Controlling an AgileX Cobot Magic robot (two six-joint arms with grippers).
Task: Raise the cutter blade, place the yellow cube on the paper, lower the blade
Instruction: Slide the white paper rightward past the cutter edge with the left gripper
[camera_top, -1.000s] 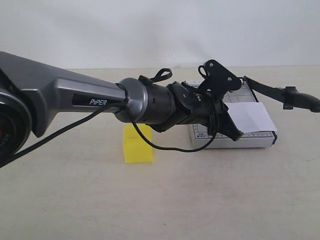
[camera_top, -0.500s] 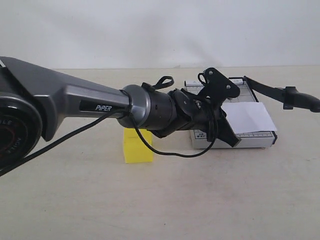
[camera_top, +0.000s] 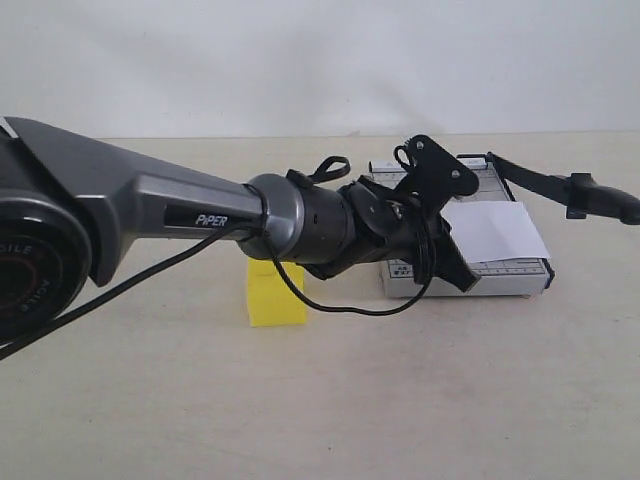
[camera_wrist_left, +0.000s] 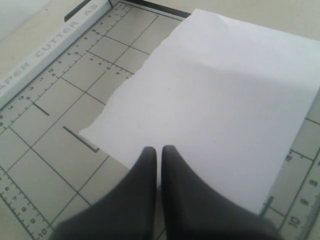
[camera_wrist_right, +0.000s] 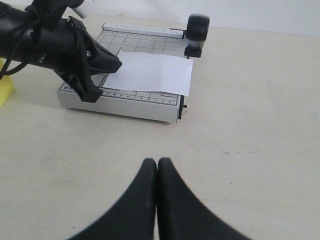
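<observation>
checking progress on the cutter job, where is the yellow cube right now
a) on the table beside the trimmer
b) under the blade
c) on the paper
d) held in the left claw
a: the yellow cube sits on the table, left of the trimmer in the exterior view. Nothing lies on the paper, and the left claw is shut with nothing in it.

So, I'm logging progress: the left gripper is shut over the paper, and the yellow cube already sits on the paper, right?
No. The yellow cube is not on the paper; it sits on the table, left of the trimmer, as the exterior view shows. The left gripper is indeed shut over the paper.
</observation>
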